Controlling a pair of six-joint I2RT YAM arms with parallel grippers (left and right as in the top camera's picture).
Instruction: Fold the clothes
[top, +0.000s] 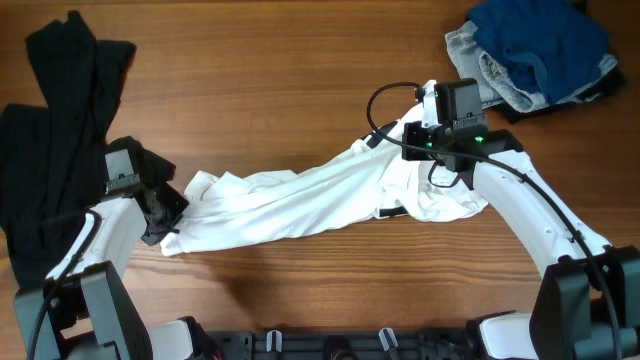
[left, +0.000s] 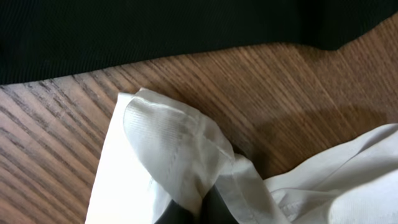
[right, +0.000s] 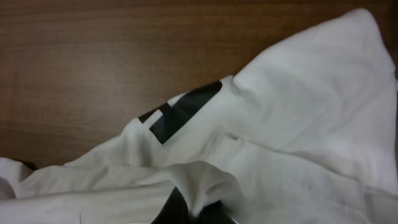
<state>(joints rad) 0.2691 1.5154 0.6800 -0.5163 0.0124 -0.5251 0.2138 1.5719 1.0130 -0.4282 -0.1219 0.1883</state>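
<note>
a: where is the white garment (top: 300, 205)?
b: middle of the wooden table (top: 280, 80), drawn out in a long band from near left to centre right. left end is narrow and bunched, right end wider and crumpled.
a: left gripper (top: 172, 212)?
b: at the garment's left end. in the left wrist view its dark jaws are together on a fold of the white cloth, with a hemmed edge curling over them. clamped on the garment.
a: right gripper (top: 398, 138)?
b: at the far right end of the garment. right wrist view shows the jaws closed, with a ridge of white cloth pinched between them. clamped as well.
a: markings?
b: black logo patch (right: 180, 115), partly hidden in a crease. a thin dark line crosses the right part in the overhead view; cannot tell what it is.
a: other items?
b: black garment (top: 50, 150) along the left edge, with bare wood between it and the white cloth. blue and grey pile of clothes (top: 535, 50) in the far right corner, apart from the white garment.
</note>
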